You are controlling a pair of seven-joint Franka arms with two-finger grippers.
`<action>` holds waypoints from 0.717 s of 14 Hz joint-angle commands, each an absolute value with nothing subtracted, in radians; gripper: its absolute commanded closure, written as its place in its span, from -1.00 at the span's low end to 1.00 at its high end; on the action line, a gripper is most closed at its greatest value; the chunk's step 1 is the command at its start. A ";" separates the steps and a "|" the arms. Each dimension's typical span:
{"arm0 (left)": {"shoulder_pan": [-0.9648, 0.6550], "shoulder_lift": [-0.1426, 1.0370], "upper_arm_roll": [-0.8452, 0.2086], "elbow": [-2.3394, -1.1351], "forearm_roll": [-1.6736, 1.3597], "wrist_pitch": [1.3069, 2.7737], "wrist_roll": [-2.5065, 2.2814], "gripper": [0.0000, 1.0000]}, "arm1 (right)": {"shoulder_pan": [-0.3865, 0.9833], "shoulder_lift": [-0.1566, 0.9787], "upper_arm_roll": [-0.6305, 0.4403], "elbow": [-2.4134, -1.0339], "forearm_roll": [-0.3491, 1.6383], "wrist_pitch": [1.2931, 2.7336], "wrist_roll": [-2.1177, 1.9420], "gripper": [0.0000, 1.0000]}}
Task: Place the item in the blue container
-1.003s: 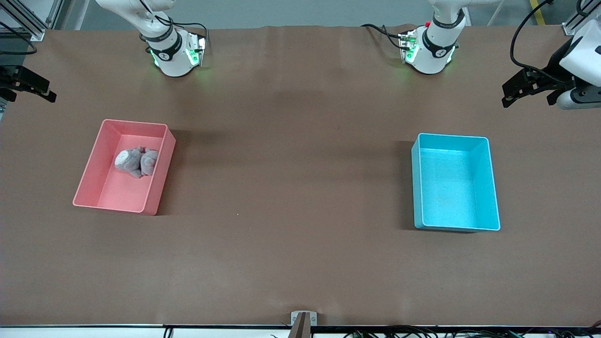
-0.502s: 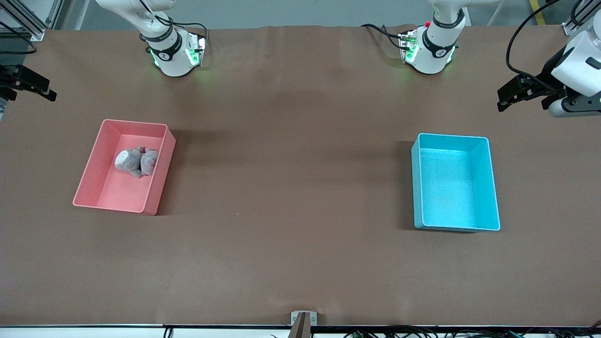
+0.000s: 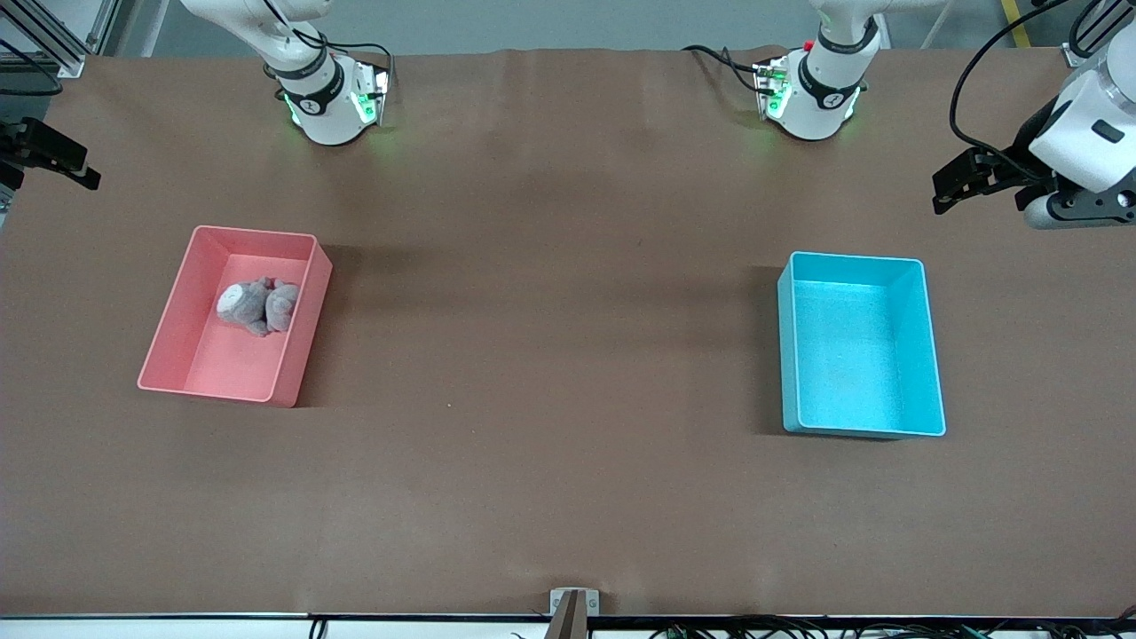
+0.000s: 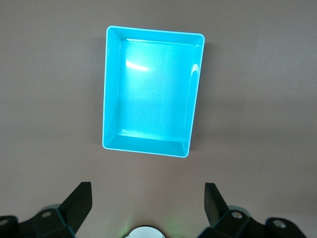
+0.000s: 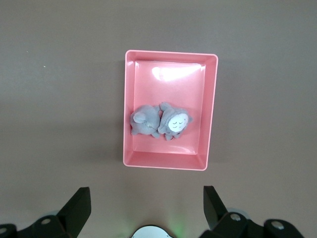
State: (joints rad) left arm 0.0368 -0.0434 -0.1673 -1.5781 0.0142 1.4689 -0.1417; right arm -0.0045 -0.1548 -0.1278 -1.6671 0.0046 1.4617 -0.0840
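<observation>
Left gripper (image 4: 147, 201): two black fingers (image 4: 79, 201) spread wide apart, released, grasping nothing. It hangs in the air at the left arm's end of the worktop, seen in the front view as a black tip (image 3: 963, 177) under a white wrist, over bare worktop close to the table's edge.

Right gripper (image 5: 146, 201): two black fingers (image 5: 78, 203) likewise spread wide and empty. It hangs in the air at the right arm's end of the worktop, only its black tip (image 3: 58, 160) showing at the edge of the front view.

Item 1: light blue rectangular plastic bin with straight walls and a thin rim (image 3: 932, 355) (image 4: 111, 89). Stands flat on the worktop toward the left arm's end. Nothing lies in it; its glossy floor shows a light reflection.

Item 2: pink rectangular plastic bin of the same size (image 3: 177, 319) (image 5: 210, 114). Stands flat on the worktop toward the right arm's end, well apart from the blue bin, turned slightly askew.

Item 3: small grey plush toy with a white face (image 3: 257, 304) (image 5: 161, 120). Lies in the pink bin, on its floor, in the half farther from the front camera.

Item 4: brown worktop (image 3: 550, 311), carrying both bins.
</observation>
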 commanded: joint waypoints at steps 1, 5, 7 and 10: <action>0.037 -0.049 -0.169 -1.589 0.006 1.483 -0.129 -1.00 | -0.017 -0.149 -0.123 -1.677 0.005 1.445 -0.089 -1.00; 0.038 -0.049 -0.167 -1.592 0.006 1.485 -0.127 -1.00 | -0.026 -0.034 -0.126 -1.671 0.003 1.483 -0.101 -1.00; 0.038 -0.048 -0.167 -1.598 0.006 1.494 -0.127 -1.00 | -0.028 0.013 -0.126 -1.667 -0.014 1.528 -0.103 -1.00; 0.037 -0.041 -0.167 -1.608 0.006 1.503 -0.127 -1.00 | -0.055 0.041 -0.129 -1.708 -0.017 1.537 -0.100 -1.00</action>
